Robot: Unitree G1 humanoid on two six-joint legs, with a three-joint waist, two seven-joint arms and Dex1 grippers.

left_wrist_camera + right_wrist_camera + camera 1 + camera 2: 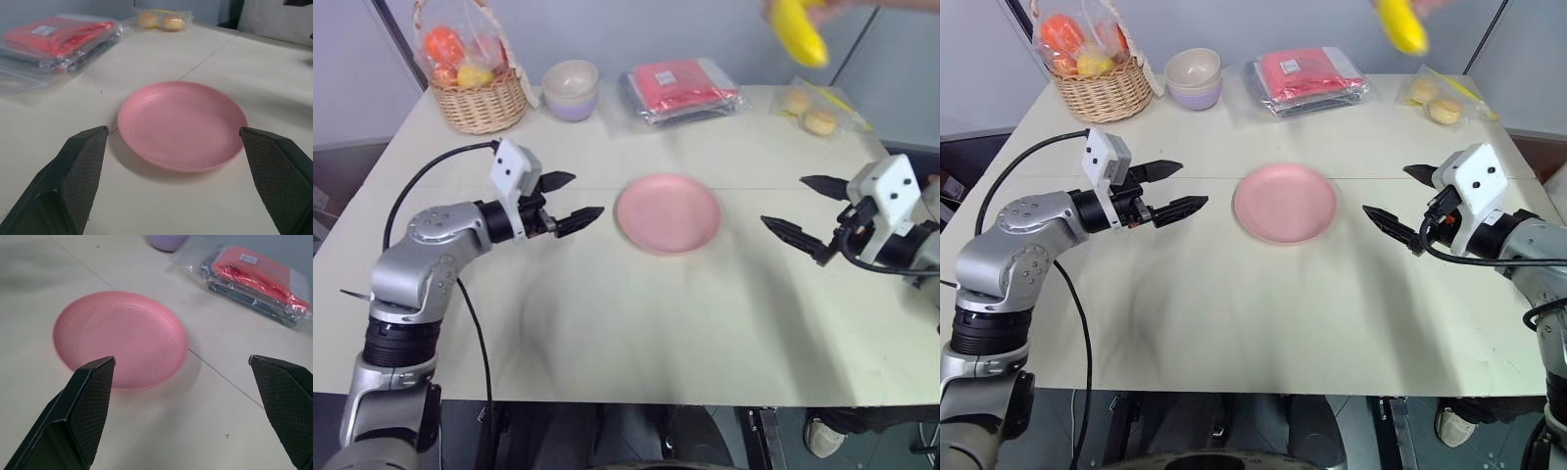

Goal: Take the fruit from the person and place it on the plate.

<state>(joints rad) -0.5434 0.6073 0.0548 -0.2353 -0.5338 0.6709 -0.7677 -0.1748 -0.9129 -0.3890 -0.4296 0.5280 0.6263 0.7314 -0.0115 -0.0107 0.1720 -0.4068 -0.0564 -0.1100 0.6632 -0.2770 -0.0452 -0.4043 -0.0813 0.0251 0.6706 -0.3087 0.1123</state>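
- The banana is up at the far right of the scene, above the far edge of the table, carried in a person's hand that reaches in from the top; I see just its lower yellow end, so I judge its long axis as running steeply down and a little to my right.
- My right gripper hovers above the table to the right of the pink plate, its two black fingers spread wide and holding nothing.
- My left gripper hovers to the left of that plate, likewise spread wide and empty.
- Both grippers point inward at the plate, which lies empty between them.
- The relation that counts: the banana lies beyond and above my right gripper, well apart from it, and much farther from my left gripper across the plate. So I judge the right arm to be the one to take it.
- To meet it, I expect that the right gripper must rise and reach away from me, with its fingers set across the banana's length.
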